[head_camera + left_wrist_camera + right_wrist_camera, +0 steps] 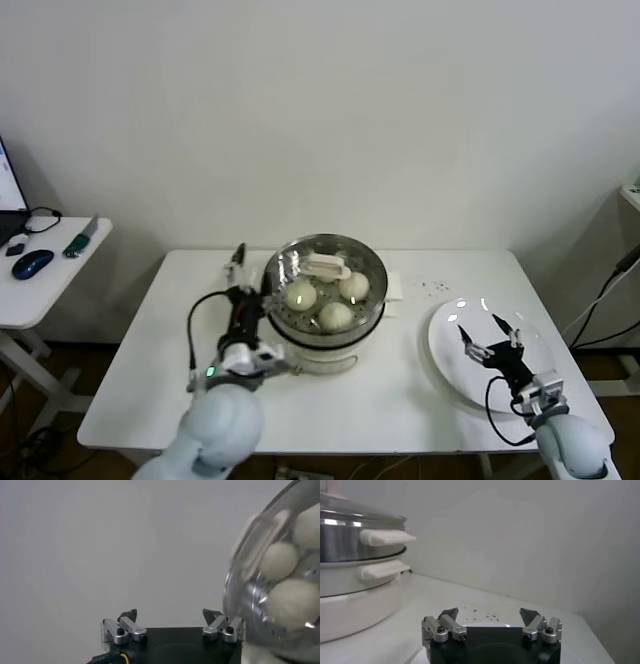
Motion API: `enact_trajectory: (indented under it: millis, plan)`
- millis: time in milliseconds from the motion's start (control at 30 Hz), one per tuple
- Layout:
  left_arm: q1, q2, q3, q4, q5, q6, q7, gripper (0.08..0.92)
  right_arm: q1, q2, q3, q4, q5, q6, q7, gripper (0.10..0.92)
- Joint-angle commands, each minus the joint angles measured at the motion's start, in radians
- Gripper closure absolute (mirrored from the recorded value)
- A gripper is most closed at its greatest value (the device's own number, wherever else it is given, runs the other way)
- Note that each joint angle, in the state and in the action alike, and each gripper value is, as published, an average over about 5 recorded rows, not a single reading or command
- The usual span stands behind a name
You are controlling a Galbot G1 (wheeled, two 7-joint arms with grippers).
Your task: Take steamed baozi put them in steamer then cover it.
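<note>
Lid (322,268) sits on steamer (322,325), buns (335,315) inside. Left gripper (240,300) beside steamer, jaws wide, empty. Right gripper (490,340) over plate (445,370), jaws wide. Task looks complete; next: retreat.

both arms end in rounded pale grey-white shells. left gripper (240,285) and right gripper (492,338): black bodies, silver finger links with dark screws, black pointed tips. black cables loop alongside each wrist.
</note>
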Motion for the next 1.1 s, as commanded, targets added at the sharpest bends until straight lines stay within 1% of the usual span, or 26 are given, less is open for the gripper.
enact_trajectory:
  millis: [33, 100, 200, 400, 533, 767, 1100]
  plan:
    - [0.298, -0.009, -0.454, 0.009, -0.741, -0.694, -0.290, 0.177, -0.004, 0.010, 0.001, 0.017, 0.006, 0.002, 0.003, 0.203]
    - [0.333, -0.043, -0.495, 0.048, -0.841, -0.781, -0.274, 0.177, -0.008, 0.016, 0.003, 0.022, 0.007, 0.006, 0.002, 0.203]
    - [0.365, -0.086, -0.535, 0.117, -0.955, -0.872, -0.237, 0.177, -0.016, 0.029, 0.007, 0.029, 0.008, 0.018, 0.001, 0.203]
    - [0.390, -0.145, -0.574, 0.229, -1.096, -0.968, -0.168, 0.177, -0.026, 0.057, 0.016, 0.037, 0.014, 0.056, -0.002, 0.203]
    - [0.393, -0.147, -0.569, 0.255, -1.098, -0.984, -0.153, 0.177, -0.034, 0.063, 0.020, 0.044, 0.027, 0.063, -0.002, 0.203]
    - [0.392, -0.142, -0.559, 0.274, -1.047, -0.967, -0.128, 0.177, -0.038, 0.068, 0.027, 0.043, 0.030, 0.069, -0.004, 0.203]
    - [0.393, -0.142, -0.556, 0.261, -1.011, -0.941, -0.124, 0.177, -0.039, 0.073, 0.029, 0.045, 0.026, 0.073, -0.009, 0.203]
